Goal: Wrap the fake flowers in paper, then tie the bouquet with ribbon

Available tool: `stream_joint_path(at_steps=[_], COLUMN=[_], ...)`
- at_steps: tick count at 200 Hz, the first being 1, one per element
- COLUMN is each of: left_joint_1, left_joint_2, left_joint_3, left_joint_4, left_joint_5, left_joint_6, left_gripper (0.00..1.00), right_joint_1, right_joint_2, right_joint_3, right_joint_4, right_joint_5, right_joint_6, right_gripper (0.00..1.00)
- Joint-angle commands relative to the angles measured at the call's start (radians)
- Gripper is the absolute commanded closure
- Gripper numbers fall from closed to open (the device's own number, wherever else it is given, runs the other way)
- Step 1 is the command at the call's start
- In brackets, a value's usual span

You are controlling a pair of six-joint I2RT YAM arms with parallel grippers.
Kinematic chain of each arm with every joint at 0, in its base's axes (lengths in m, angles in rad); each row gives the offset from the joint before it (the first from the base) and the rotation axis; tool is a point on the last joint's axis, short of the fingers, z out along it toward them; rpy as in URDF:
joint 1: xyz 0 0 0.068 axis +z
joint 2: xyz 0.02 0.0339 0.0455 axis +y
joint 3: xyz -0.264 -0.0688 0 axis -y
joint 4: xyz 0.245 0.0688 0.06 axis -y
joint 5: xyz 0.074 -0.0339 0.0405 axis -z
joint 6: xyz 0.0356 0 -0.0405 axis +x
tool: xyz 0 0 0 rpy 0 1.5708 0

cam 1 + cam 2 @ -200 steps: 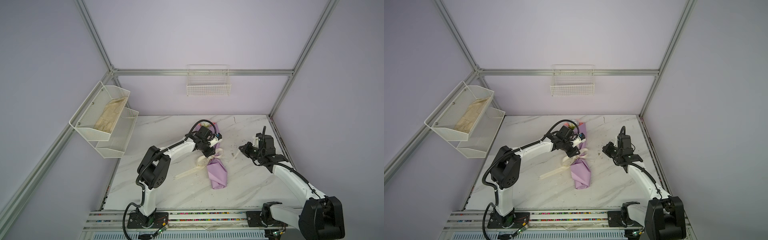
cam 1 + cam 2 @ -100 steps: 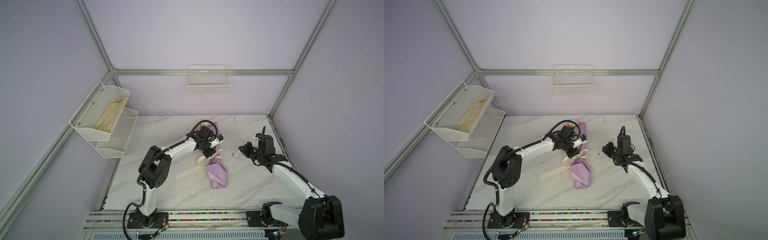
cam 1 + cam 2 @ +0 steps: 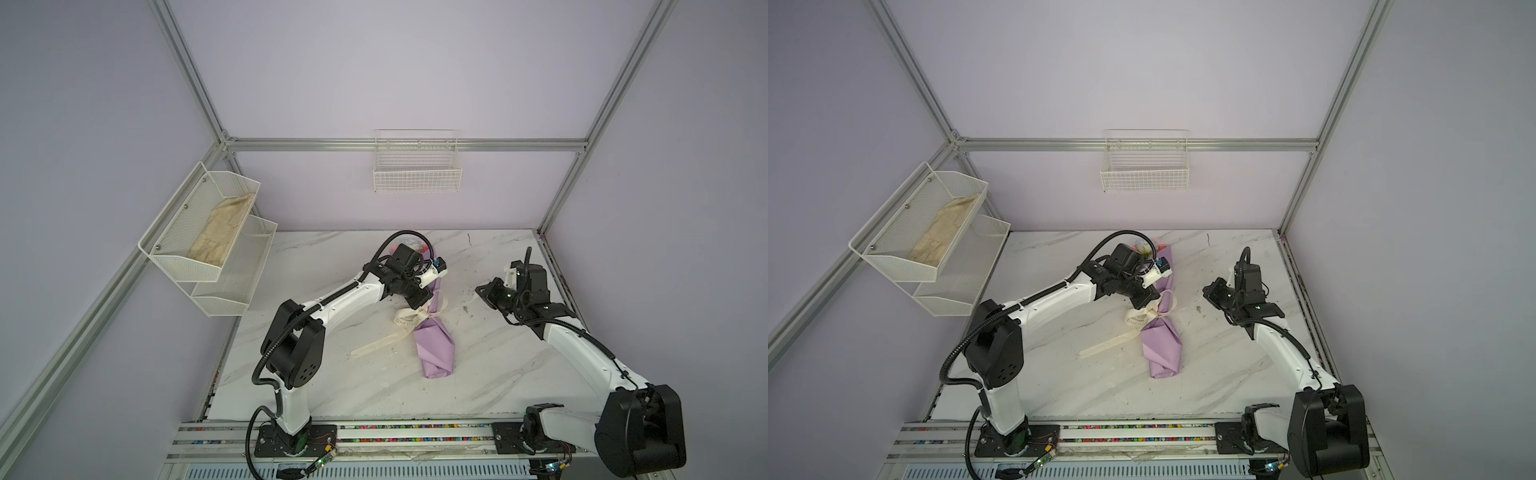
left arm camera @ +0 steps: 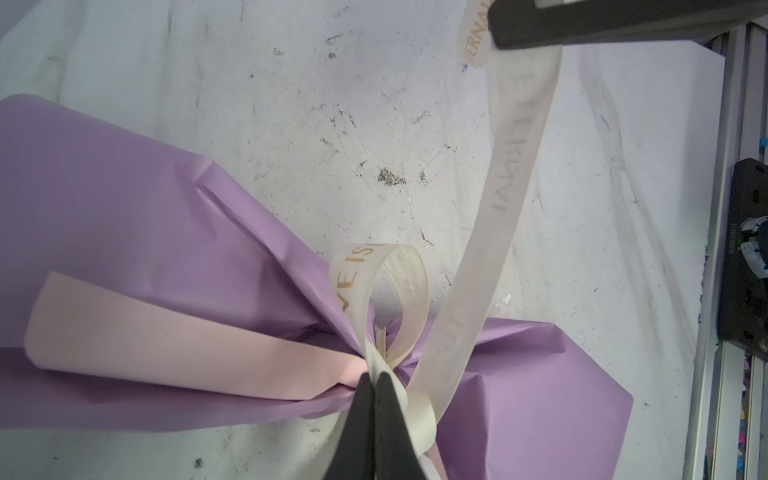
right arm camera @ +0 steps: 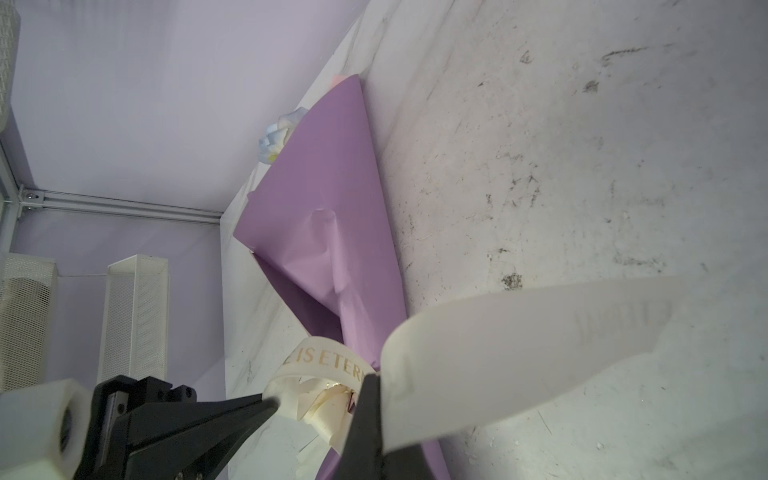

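bouquet [image 3: 435,347] flat on marble table [image 3: 498,374], mid-table btwn the arms, flower end twd back wall. lilac wrap cinched at the waist by cream ribbon [image 4: 511,166]. left gripper [image 4: 374,386] fingers pressed together on ribbon right at the knot. right gripper [image 3: 478,289] clamped on one ribbon tail, off to bouquet's right, tail lifted off table. other tail lies loose twd left arm base.

Lab robot cell — aluminium frame [image 3: 311,144], lilac wall panels [image 3: 374,62], marble-look tabletop [image 3: 498,365].
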Motion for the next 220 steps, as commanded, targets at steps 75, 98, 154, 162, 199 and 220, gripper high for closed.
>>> stream_joint_path(at_steps=[75,98,154,162,199,220], left_joint_1=[-0.005,-0.005,-0.041,-0.049,-0.059,-0.06], left_joint_2=[-0.15,-0.177,-0.15,-0.148,-0.137,-0.139], left_joint_3=[-0.135,-0.174,-0.214,-0.214,-0.215,-0.223], left_joint_4=[0.093,0.095,0.08,0.075,0.065,0.062], left_joint_5=[0.032,0.092,0.196,0.187,0.183,0.188], left_joint_6=[-0.105,-0.112,-0.137,-0.14,-0.142,-0.136], left_gripper=[1.0,1.0,1.0,1.0,1.0,1.0], right_joint_1=[-0.01,-0.01,-0.018,-0.017,-0.016,-0.017], right_joint_2=[0.058,0.089,0.189,0.196,0.128,0.064], right_joint_3=[0.041,0.044,-0.021,-0.022,-0.065,-0.088], right_joint_4=[0.107,0.114,0.102,0.089,0.066,0.024], right_joint_5=[-0.093,-0.083,-0.092,-0.1,-0.126,-0.115], right_joint_6=[0.082,0.085,0.075,0.06,0.064,0.083], right_gripper=[1.0,1.0,1.0,0.97,0.73,0.61])
